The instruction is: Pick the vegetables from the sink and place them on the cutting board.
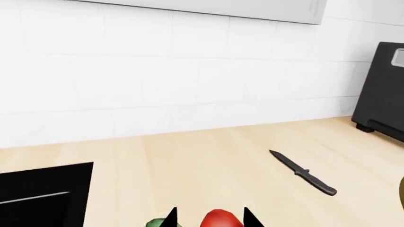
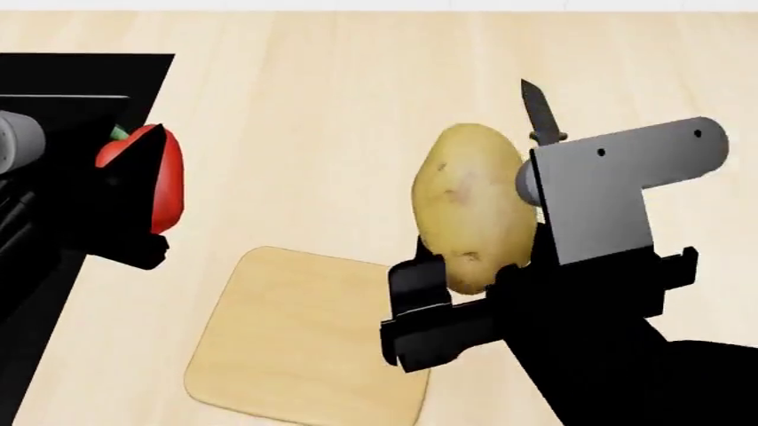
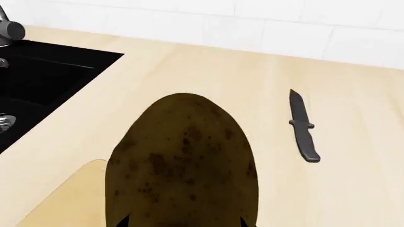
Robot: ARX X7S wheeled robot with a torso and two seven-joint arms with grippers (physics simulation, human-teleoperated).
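Note:
My left gripper [image 2: 140, 191] is shut on the red bell pepper [image 2: 166, 177], held in the air over the counter just right of the black sink [image 2: 71, 80]. In the left wrist view the pepper [image 1: 221, 220] sits between the two dark fingertips, and its green stem [image 1: 155, 223] pokes out past one of them. My right gripper [image 2: 480, 266] is shut on the tan potato [image 2: 471, 206], held upright above the right edge of the pale cutting board [image 2: 296, 346]. The potato [image 3: 183, 161] fills the right wrist view, hiding most of the fingers.
A black-handled knife [image 2: 540, 114] lies on the light wood counter beyond the potato, also the knife [image 1: 304, 173] in the left wrist view. A black appliance [image 1: 382, 94] stands by the white tiled wall. The grey faucet [image 3: 10, 29] rises at the sink's back.

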